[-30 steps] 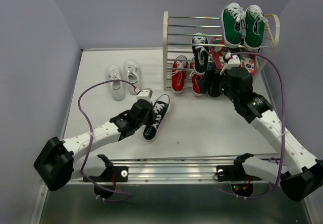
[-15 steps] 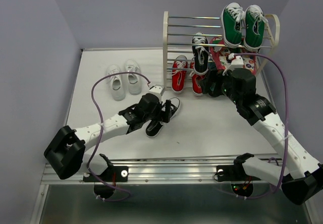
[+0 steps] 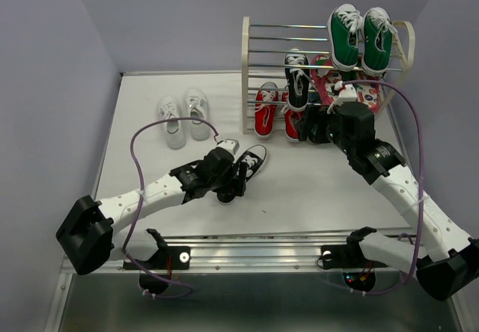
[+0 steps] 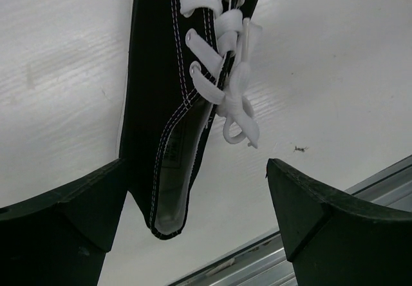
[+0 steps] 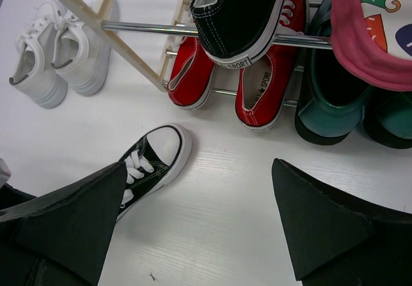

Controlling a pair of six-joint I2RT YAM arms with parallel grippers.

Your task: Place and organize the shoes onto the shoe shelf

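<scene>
Straddling heel of black canvas lace-up sneaker w/ white sole on white tabletop, L claw is wide open, not clamping. R claw, agape & empty, hovers by cream-framed metal-rod shoe shelf: red sneaker pair low, 2nd black sneaker above. White sneaker pair on table, left of shelf.
</scene>
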